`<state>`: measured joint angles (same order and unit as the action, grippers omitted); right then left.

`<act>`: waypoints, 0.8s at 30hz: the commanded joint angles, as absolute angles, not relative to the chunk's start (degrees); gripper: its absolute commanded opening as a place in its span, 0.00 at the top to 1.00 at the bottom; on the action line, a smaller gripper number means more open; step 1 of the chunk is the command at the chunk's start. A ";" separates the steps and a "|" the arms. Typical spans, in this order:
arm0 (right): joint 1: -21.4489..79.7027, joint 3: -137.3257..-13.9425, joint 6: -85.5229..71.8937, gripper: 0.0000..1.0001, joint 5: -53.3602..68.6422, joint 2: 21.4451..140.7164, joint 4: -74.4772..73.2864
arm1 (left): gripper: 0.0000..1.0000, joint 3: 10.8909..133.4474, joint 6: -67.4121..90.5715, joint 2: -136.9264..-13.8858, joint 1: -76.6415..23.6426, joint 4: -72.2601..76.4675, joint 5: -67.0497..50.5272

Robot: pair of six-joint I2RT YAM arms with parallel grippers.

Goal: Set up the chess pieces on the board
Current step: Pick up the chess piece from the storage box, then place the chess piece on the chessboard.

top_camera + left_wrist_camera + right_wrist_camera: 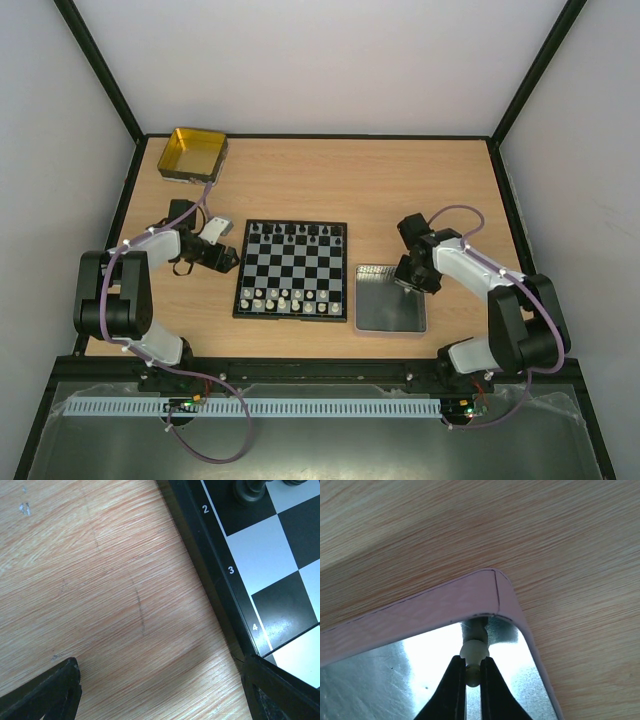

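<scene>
The board (295, 268) lies at the table's centre, with black chess pieces (295, 231) along its far rows and white ones (290, 298) along its near rows. My right gripper (412, 278) hangs over the far corner of the grey tray (385, 312). In the right wrist view, this gripper (472, 662) is shut on a small white chess piece (475, 652) just above the tray's shiny floor, close to the rim (420, 615). My left gripper (228, 260) stands open over bare wood beside the board's left edge (235, 600), with nothing between its fingers (45, 690). A black piece (248, 490) shows at the top of the left wrist view.
A yellow square tin (192, 154) sits at the far left corner of the table. Dark frame posts and white walls enclose the table on three sides. Bare wood lies behind the board and between it and the tray.
</scene>
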<state>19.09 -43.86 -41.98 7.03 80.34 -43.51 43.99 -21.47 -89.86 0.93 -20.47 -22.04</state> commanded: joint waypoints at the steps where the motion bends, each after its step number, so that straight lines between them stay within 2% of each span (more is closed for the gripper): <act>1: 18.86 -47.21 -40.90 0.98 4.83 77.82 -47.36 | 0.12 43.68 -21.67 -91.28 0.69 -23.18 -22.03; 6: 20.41 -51.51 -41.67 0.98 5.88 74.89 -51.35 | 0.12 43.82 -21.75 -91.66 0.62 -23.26 -22.15; 10: 26.90 -54.77 -45.03 0.98 6.02 75.03 -53.04 | 0.12 43.86 -21.71 -91.76 0.53 -23.31 -22.15; 15: 37.66 -59.38 -49.95 0.98 5.59 78.96 -53.15 | 0.12 43.69 -21.71 -91.51 0.51 -23.35 -22.11; 24: 48.02 -65.81 -52.22 0.98 6.25 88.07 -51.89 | 0.12 43.67 -21.80 -91.23 0.53 -23.33 -22.40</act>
<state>44.95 -64.25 -50.19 6.57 84.95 -50.92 43.99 -21.50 -89.89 0.86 -20.47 -22.06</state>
